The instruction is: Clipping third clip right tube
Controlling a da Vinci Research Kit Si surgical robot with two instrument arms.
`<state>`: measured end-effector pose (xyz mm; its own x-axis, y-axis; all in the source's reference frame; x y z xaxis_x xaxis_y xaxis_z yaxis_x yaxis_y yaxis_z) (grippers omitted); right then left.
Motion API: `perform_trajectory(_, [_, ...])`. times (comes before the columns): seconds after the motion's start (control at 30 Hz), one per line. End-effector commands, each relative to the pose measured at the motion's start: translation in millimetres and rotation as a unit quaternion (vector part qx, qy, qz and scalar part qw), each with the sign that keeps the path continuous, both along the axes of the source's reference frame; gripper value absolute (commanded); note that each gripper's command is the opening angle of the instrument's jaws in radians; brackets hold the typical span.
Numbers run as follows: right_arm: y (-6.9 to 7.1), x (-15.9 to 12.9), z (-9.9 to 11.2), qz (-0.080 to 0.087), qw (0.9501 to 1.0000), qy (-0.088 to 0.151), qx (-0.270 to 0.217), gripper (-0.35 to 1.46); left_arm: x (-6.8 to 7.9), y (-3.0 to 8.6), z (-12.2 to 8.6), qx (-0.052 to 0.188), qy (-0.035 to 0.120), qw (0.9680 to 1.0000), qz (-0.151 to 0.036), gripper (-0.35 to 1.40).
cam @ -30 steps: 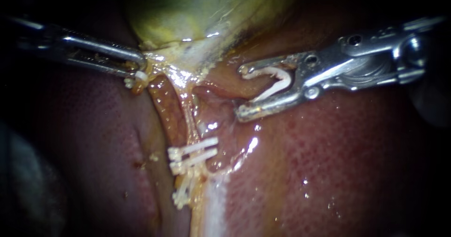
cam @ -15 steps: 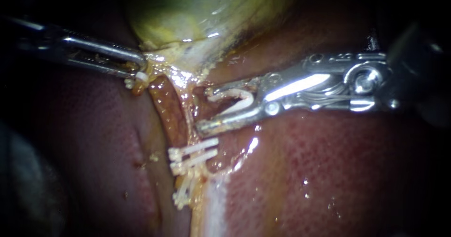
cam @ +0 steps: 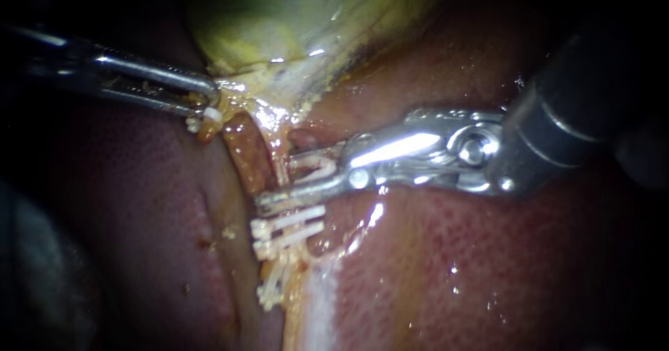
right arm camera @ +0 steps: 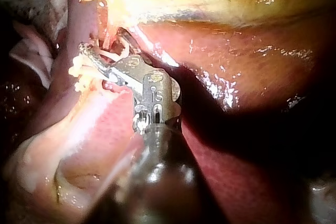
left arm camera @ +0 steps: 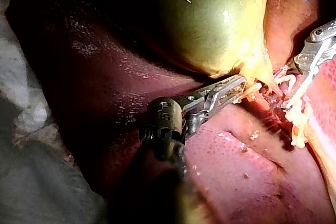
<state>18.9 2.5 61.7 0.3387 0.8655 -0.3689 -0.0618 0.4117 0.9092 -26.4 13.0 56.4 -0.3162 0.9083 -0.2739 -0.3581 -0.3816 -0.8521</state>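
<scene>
The liver [left arm camera: 252,182] lies against pale cloth [left arm camera: 37,182] and bears the gallbladder [left arm camera: 210,19].

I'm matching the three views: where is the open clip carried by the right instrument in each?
Endoscope: clip at centre, just above the fitted clips.
Left wrist: clip beyond the left instrument, near the fitted clips.
Right wrist: clip at the right instrument's tip.
Shared landmark: the gallbladder.

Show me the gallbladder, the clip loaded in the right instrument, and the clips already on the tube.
gallbladder [cam: 279,17], endoscope view, its green wall.
loaded clip [cam: 313,163], endoscope view, its white upper arm.
placed clips [cam: 296,219], endoscope view, upper clip's long arm.
</scene>
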Motion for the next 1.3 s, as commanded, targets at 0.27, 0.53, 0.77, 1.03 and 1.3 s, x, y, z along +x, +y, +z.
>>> perform_trajectory(0.27, [0.0, 0.6, 1.2, 0.058, 0.9960, 0.041, 0.055, 0.46, 0.0, 0.0, 0.0, 0.000, 0.000, 1.0000, 0.000, -0.35])
perform_trajectory(0.53, [1.5, 0.6, -0.7, 0.099, 0.9854, 0.097, 0.098, 0.46, 0.0, 0.0, 0.0, 0.000, 0.000, 1.0000, 0.000, -0.35])
perform_trajectory(0.77, [3.3, 0.5, -4.2, 0.115, 0.9785, 0.123, 0.118, 0.45, 0.0, 0.0, 0.0, 0.000, 0.000, 1.0000, 0.000, -0.35])
perform_trajectory(1.03, [3.7, 0.5, -4.9, 0.117, 0.9778, 0.125, 0.121, 0.38, 0.0, 0.0, 0.0, 0.000, 0.000, 1.0000, 0.000, -0.35])
perform_trajectory(1.3, [3.9, 0.4, -4.7, 0.121, 0.9754, 0.119, 0.141, 0.07, 0.0, 0.1, 0.1, 0.000, 0.000, 1.0000, 0.000, -0.35])
